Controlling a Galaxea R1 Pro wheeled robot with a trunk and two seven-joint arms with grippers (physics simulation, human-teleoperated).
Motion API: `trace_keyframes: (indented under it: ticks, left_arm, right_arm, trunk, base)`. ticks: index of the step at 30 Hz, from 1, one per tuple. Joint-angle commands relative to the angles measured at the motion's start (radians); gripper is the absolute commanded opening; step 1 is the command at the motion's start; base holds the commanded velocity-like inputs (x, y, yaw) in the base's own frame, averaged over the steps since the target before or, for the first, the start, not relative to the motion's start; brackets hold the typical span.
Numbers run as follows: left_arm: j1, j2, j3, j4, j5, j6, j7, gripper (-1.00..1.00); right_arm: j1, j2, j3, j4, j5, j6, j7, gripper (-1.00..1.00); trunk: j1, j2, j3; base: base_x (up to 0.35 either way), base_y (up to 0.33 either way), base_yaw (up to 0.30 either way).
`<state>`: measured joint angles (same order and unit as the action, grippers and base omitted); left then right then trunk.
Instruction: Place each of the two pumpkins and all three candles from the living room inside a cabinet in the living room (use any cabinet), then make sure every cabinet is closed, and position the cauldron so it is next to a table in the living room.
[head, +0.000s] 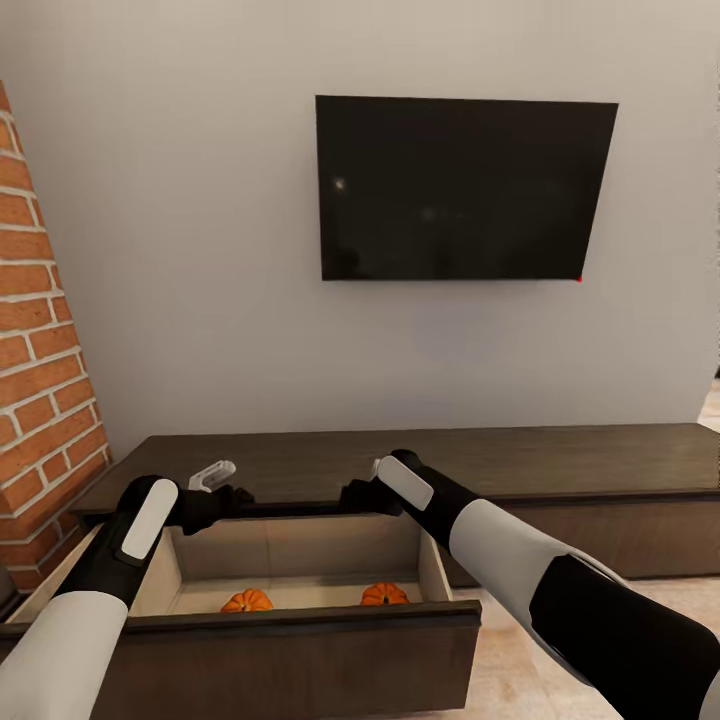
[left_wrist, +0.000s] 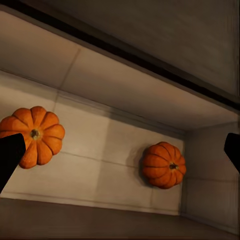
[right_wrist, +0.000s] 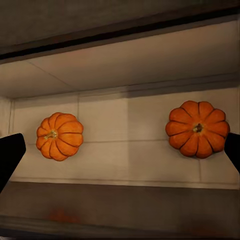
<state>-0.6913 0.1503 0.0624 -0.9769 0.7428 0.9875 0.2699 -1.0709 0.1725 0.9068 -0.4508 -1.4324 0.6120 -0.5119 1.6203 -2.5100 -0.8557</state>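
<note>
Soft, even light fills the head view; the grey wall (head: 200, 250) is bright with faint shading below the TV (head: 465, 188), whose black screen carries two weak glints. The render is slightly soft and grainy, with no edge warping. Inside the drawer (head: 300, 560) the light turns warm and dim. In both wrist views the pumpkins (left_wrist: 35, 136) (right_wrist: 198, 128) cast short blurred shadows beside themselves, and the drawer front is dark.

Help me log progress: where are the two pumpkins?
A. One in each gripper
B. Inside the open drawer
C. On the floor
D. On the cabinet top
B: both pumpkins sit apart on the pale floor of the pulled-out drawer, free of either gripper's fingers.
</note>
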Motion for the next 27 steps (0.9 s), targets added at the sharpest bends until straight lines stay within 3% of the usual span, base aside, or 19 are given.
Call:
trace_keyframes:
  ticks: [1,9,21,27]
  left_arm:
    - [0.000,0.000,0.001,-0.001,0.010,0.003,0.009,1.00]
    - [0.001,0.000,0.000,-0.007,0.009,0.003,0.009,1.00]
    - [0.003,0.000,0.001,-0.009,0.007,0.003,0.009,1.00]
    - [0.004,0.000,0.002,-0.009,0.009,0.003,0.009,1.00]
  right_arm:
    - [-0.001,-0.001,0.007,-0.001,-0.008,0.000,-0.007,1.00]
    - [-0.001,-0.001,0.007,-0.012,-0.007,-0.014,0.003,1.00]
    - [-0.001,-0.001,0.009,-0.017,0.001,-0.036,0.006,1.00]
    - [-0.001,-0.001,0.010,-0.018,0.002,-0.054,0.006,1.00]
  trunk:
    - [-0.001,0.000,0.003]
    - [-0.004,0.002,0.034]
    - [-0.010,0.004,0.080]
    - [-0.012,0.005,0.096]
  base:
    - [-0.063,-0.025,0.000]
    - [-0.020,-0.005,0.000]
    - [-0.282,0.000,0.000]
    - [-0.059,0.000,0.000]
